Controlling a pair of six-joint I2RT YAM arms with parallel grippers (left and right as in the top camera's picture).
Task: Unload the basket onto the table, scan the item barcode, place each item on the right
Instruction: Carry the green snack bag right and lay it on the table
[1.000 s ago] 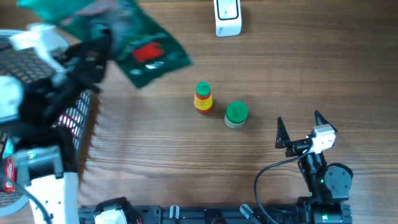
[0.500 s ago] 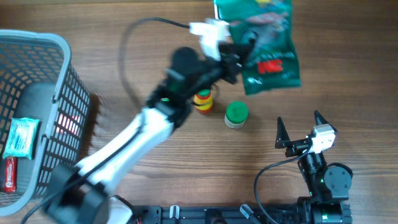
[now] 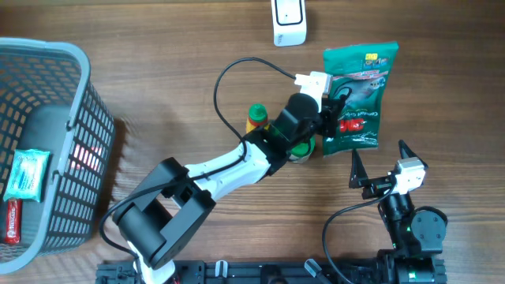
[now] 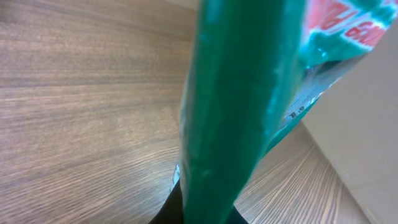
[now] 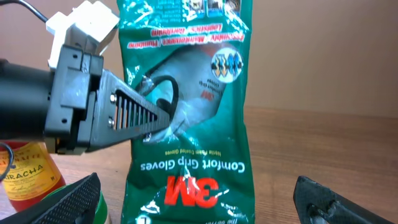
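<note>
Since a second ago the left claw point(image 3: 329, 117) has carried the green glove packet point(image 3: 360, 83) from over the basket point(image 3: 47, 46) to just right of the white scanner point(image 3: 289, 22), and it is clamped on the packet's edge. We read "3M Comfort Grip Gloves" on the packet (the bottle point(image 5: 26, 177) beside it shows "RACHA"). The right claw point(image 3: 379, 150) gapes wide and empty.

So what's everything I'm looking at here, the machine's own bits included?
Glove packet: one, green, right of centre, held by the left gripper.
Scanner: one, white, far edge.
Sauce bottle: one, red and yellow with a green cap, table centre.
Jar: one, green lid, beside the bottle, partly under the arm.
Basket: one, grey, left.
Flat packet: one, pale green, in the basket.
Red item: one, in the basket, unclear.
Left gripper: black, shut.
Right gripper: black, open, empty.
</note>
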